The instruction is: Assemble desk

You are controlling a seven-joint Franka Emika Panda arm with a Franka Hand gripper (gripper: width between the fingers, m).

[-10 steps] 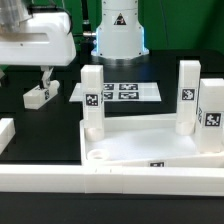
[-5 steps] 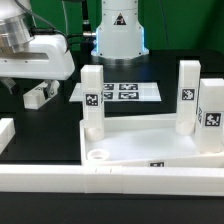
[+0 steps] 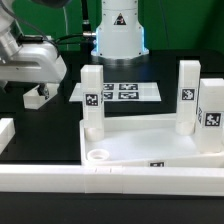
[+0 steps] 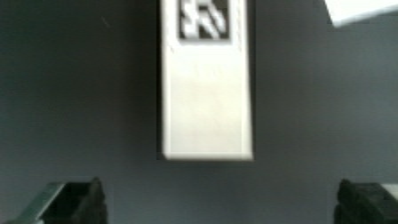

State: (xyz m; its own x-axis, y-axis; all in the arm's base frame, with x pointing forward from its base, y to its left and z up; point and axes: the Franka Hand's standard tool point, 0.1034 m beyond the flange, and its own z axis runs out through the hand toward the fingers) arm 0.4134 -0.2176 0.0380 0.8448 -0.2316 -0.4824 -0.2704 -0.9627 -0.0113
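The black tabletop (image 3: 40,125) carried all parts. A loose white leg (image 3: 37,96), tagged at one end, lay flat toward the exterior view's left. The marker board (image 3: 116,92) lay flat at the far middle. The desk top (image 3: 150,145) rested nearer, toward the exterior view's right. A long white rail (image 3: 110,180) lay along the near edge; a short one (image 3: 5,133) sat at the left edge.

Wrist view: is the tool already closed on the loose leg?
No, the tool is open, its fingers standing apart and clear of the leg lying on the table.
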